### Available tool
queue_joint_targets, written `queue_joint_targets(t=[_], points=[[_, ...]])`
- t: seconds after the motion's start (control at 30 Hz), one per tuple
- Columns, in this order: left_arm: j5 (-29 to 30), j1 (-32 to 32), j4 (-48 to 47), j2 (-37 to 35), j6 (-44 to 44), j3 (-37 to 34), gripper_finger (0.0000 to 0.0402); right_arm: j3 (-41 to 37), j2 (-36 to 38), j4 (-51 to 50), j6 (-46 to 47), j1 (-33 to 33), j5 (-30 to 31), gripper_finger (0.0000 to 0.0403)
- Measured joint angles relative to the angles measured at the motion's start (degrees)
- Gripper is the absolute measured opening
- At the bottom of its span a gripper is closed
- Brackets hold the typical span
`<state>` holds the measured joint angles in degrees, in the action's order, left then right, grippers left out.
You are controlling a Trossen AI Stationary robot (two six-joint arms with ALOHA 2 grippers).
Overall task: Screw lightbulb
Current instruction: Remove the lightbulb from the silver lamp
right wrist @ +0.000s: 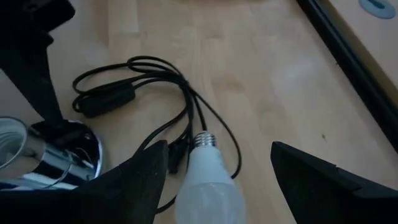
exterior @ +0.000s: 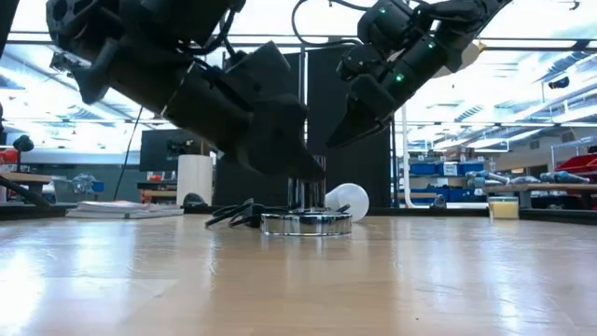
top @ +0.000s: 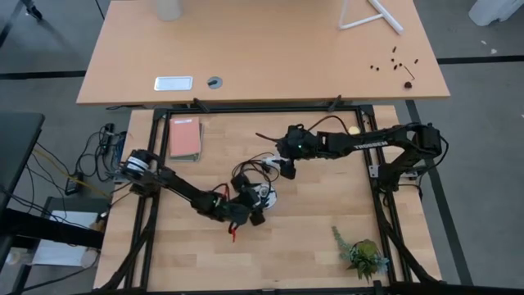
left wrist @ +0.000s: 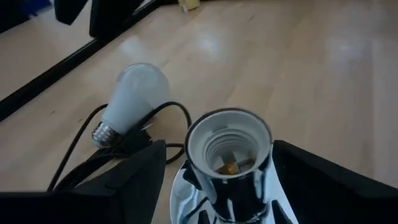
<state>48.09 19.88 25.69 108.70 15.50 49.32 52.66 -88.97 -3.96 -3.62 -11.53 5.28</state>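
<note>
On the wooden table [top: 311, 246], going left to right, we first see our left gripper [left wrist: 211, 186] low down — its two fingers sit on either side of the shiny socket [left wrist: 229, 163], but we cannot tell if they squeeze it. Just beside the socket lies the lightbulb [left wrist: 134, 96] on its side, white, resting on the black cord [right wrist: 155, 81]. Next comes our right gripper [right wrist: 217, 180], hanging above the lightbulb with its fingers wide apart — touching nothing.
</note>
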Motion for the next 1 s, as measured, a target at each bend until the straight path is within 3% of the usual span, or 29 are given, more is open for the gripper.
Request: queue_joint_targets(t=[0.37, 0.5, 0.73, 1.0], points=[[-6.7, 0.0, -2.9, -5.8, -2.0, 0.0, 0.0298, 0.3, 0.0, -0.5, 9.7, 4.5, 0.0, 0.0281], [-5.9, 0.0, -5.1, -9.2, -3.1, 0.0, 0.0298, 6.5, -0.1, -7.1, 8.5, 5.8, 2.3, 0.0274], [-4.9, 0.4, -5.0, -12.9, -6.1, 0.0, 0.0298, 19.2, -1.0, -16.8, 2.0, 1.5, 2.1, 0.0262], [-1.1, 0.6, -9.5, -13.9, -6.3, 0.1, 0.0298, 20.4, -11.7, -20.0, 0.7, 1.6, -0.4, 0.0262]])
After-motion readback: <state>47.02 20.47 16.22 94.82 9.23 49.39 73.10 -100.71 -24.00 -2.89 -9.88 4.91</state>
